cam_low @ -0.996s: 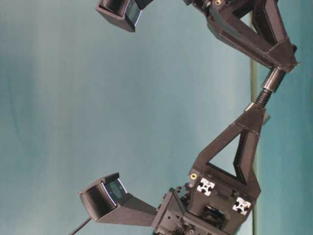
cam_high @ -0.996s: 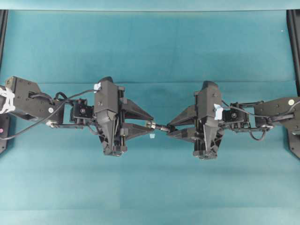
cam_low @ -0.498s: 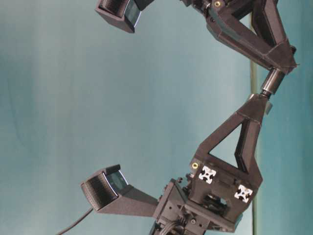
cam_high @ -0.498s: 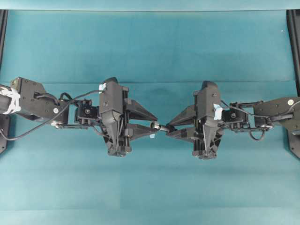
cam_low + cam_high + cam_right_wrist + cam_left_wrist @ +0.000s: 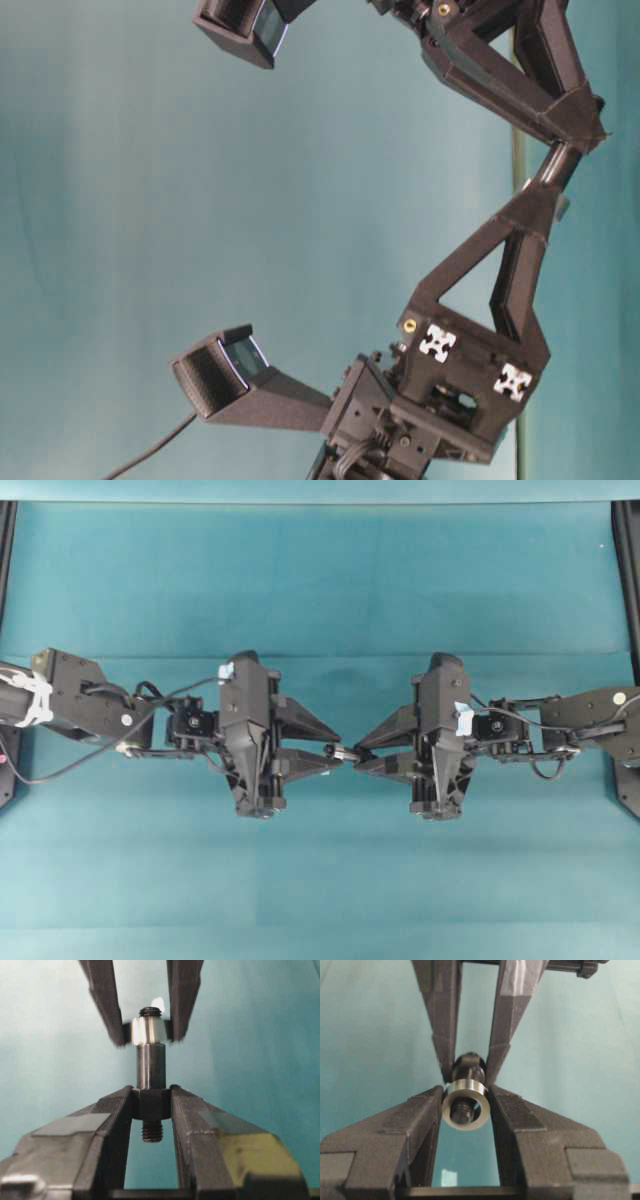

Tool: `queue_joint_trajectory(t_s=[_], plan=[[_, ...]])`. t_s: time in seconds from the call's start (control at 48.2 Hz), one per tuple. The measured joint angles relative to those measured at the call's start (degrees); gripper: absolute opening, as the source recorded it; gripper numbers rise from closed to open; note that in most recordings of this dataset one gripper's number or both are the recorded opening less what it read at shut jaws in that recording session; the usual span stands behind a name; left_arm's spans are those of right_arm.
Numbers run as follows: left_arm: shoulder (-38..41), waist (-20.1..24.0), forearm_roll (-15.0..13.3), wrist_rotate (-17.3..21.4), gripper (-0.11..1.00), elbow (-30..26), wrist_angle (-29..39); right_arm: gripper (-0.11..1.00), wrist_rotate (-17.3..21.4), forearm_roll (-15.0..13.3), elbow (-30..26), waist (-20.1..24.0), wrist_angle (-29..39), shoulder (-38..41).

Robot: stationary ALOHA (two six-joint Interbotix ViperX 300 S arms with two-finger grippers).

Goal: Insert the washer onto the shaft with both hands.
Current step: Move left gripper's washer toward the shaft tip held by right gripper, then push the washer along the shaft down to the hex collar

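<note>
Left end effector (image 5: pixel 466 1105) pinches the washer (image 5: pixel 465 1106) w/ shaft (image 5: pixel 151 1067) tip already thru its hole; right end effector (image 5: pixel 151 1105) clamped on shaft collar, both held mid-air above teal worktop (image 5: pixel 320 580), no containers

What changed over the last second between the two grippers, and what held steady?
The left gripper, shut on the washer, moved toward the right gripper, closing the gap until the washer slid over the threaded tip of the shaft; less bare shaft shows between the fingertips. The right gripper stayed put, still clamping the shaft's collar. Nothing was released.
</note>
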Motion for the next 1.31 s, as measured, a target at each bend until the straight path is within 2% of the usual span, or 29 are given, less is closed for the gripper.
queue_joint_trajectory(t_s=[1.308], plan=[[2.29,-0.53,-0.18,0.53,0.37,-2.99,3.78,0.00,-0.26,-0.53,-2.02,0.09,0.00,2.29]])
